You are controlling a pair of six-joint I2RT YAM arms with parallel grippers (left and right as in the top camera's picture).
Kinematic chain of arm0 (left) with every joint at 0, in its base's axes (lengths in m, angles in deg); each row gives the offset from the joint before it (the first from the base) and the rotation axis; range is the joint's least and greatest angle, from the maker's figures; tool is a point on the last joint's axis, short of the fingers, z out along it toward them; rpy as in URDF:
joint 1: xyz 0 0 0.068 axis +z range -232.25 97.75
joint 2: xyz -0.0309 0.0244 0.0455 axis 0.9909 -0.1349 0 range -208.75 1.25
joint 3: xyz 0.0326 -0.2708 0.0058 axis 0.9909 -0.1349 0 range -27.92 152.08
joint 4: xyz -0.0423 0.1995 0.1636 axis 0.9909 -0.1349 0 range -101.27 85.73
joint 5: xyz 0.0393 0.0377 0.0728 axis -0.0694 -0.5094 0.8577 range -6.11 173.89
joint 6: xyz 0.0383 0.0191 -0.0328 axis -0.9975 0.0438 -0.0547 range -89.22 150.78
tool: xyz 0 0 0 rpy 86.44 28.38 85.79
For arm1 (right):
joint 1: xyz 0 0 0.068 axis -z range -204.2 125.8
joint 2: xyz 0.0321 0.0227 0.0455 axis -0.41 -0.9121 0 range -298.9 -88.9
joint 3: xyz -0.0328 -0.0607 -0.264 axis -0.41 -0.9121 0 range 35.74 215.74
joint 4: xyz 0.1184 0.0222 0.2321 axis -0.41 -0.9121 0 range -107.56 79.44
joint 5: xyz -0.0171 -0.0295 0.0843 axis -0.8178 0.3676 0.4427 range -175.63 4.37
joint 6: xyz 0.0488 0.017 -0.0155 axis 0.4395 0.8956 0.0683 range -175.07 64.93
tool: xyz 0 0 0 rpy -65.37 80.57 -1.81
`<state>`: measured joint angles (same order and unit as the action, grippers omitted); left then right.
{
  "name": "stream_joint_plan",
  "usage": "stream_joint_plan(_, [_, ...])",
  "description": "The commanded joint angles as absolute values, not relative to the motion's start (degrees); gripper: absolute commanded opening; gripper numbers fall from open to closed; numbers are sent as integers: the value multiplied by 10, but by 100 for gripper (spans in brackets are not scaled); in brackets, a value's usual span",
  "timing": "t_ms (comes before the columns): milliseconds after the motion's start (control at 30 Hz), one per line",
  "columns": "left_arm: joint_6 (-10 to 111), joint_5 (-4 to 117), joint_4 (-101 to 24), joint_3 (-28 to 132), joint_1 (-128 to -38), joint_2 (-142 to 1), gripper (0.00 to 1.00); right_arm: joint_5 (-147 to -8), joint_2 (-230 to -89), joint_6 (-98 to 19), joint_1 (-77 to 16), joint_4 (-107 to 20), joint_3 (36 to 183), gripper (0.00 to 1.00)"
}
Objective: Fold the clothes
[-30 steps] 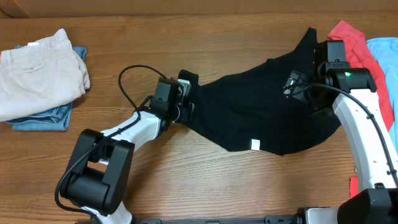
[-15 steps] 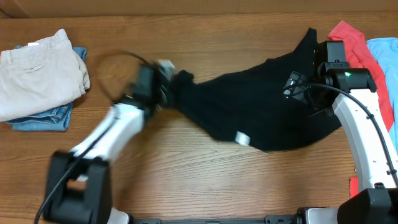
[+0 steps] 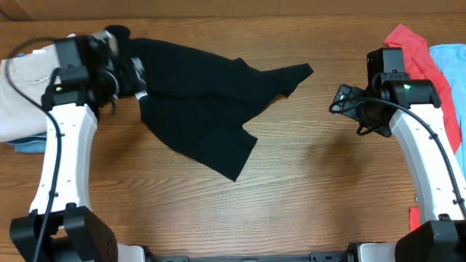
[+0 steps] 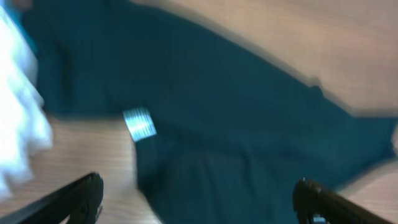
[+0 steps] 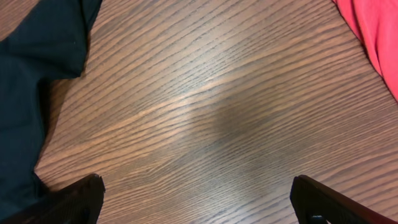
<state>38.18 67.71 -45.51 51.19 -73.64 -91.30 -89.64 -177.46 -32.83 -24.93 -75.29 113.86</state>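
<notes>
The black garment (image 3: pixel 196 94) lies spread and rumpled on the left-centre of the wooden table, one sleeve tip reaching right. My left gripper (image 3: pixel 133 76) hovers over its upper left end, by the beige trousers. In the blurred left wrist view its fingers (image 4: pixel 199 202) stand wide apart over the black cloth (image 4: pixel 249 143) and the white neck label (image 4: pixel 138 122). My right gripper (image 3: pixel 342 100) is open over bare wood, apart from the garment. Its fingers (image 5: pixel 199 199) hold nothing; the garment's edge (image 5: pixel 31 81) shows at the left.
Beige trousers (image 3: pixel 18 94) on blue denim (image 3: pixel 18 145) lie at the far left, right beside my left arm. A coral-red garment (image 3: pixel 411 44), also in the right wrist view (image 5: pixel 373 31), and a light blue one (image 3: pixel 451 65) lie at the far right.
My left arm swung far left and back, dragging the black garment from the right side to the left-centre. The cloth has left the right gripper's place. The right arm has not moved.
</notes>
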Motion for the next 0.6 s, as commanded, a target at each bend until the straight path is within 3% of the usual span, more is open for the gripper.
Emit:
stream_joint_plan(0, [392, 633, -565, 499, -760, -930, 100, -900, -1766, -328, -248, -753, 1149, 100])
stream_joint_plan(133, [401, 633, -675, 481, -794, -951, 100, -900, -1766, -328, -248, -752, 1149, 100])
stream_joint_plan(267, [404, 636, -680, 430, -833, -955, 96, -901, -1766, -328, -248, -752, 1149, 100])
stream_joint_plan(400, [448, 656, -628, 361, -861, -955, 95, -900, -1766, -328, -248, -752, 1149, 100])
stream_joint_plan(567, [512, 685, -484, 284, -864, -955, 85, -900, -1766, -328, -248, -755, 1149, 100])
